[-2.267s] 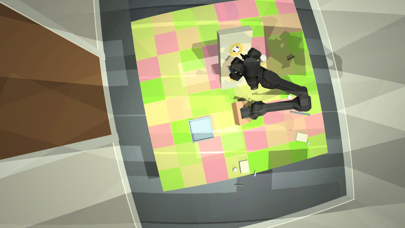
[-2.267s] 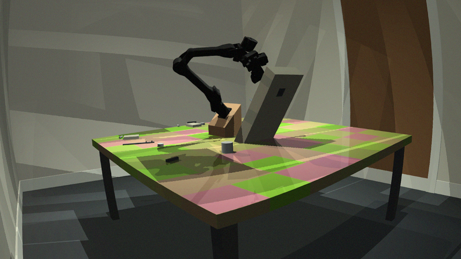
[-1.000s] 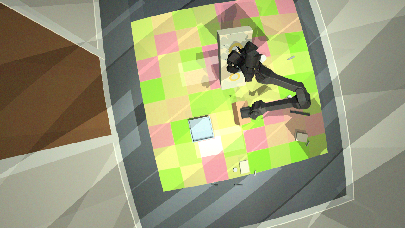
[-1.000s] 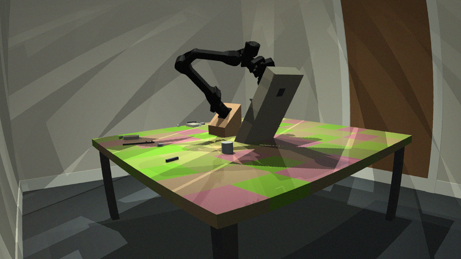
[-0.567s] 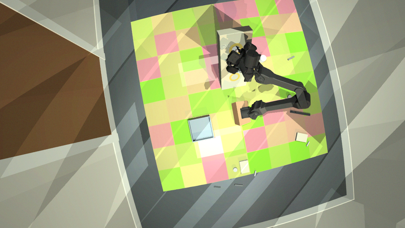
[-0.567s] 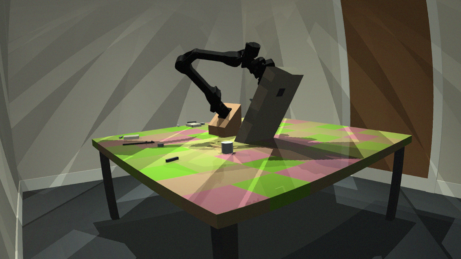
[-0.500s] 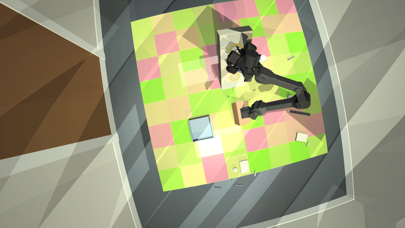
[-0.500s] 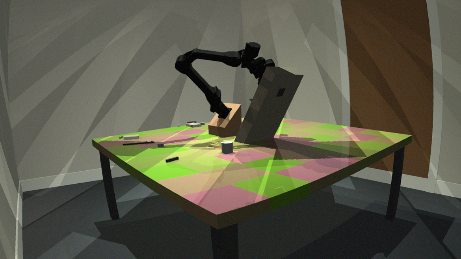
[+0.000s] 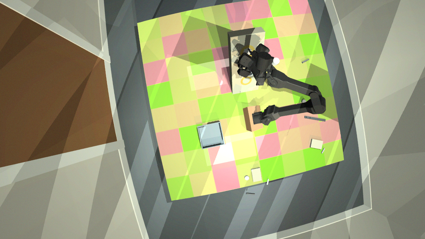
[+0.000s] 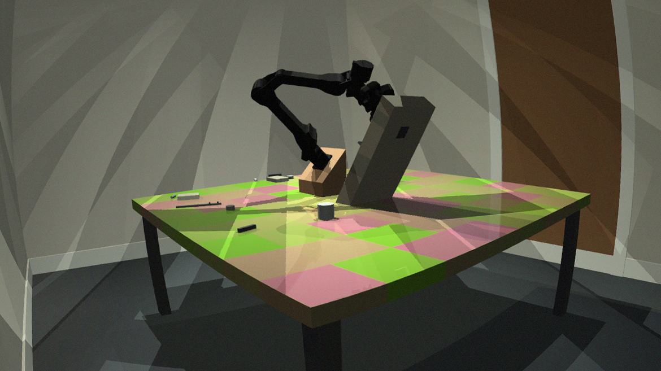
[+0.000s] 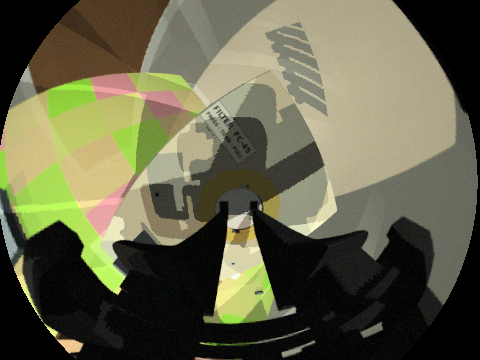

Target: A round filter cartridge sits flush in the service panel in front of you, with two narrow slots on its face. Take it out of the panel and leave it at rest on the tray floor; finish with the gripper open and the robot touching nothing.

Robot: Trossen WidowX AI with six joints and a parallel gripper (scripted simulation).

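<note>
Filter cartridge (image 9: 246, 51) (image 11: 241, 220) sat in the panel (image 9: 243, 89) (image 10: 386, 156) (image 11: 300, 190), inside the yellow ring (image 9: 252, 47) (image 11: 272, 205), just below centre in the wrist view. Not out yet. Hand (image 9: 249, 51) (image 10: 371, 117) (image 11: 240, 214) was part-open, gripping nothing, tips over the cartridge face. Spacing looked set to suit the two slots; couldn't tell if the tips were in them or touching. Label (image 9: 236, 48) (image 11: 227, 131) above the ring read press, turn, pull, so the next move was probably: seat tips, push, twist, draw out. The panel leaned, so the hand came in at a slant, likely to keep square to the face. Off-square tips could slip in the twist. Arm reached over from the orange block (image 9: 249, 119) (image 10: 322, 187) on the tabletop (image 9: 184, 113) (image 10: 357, 253) (image 11: 90, 185). Tray (image 9: 210, 146) stood well apart, lower centre of the top view, for the drop-off.
</note>
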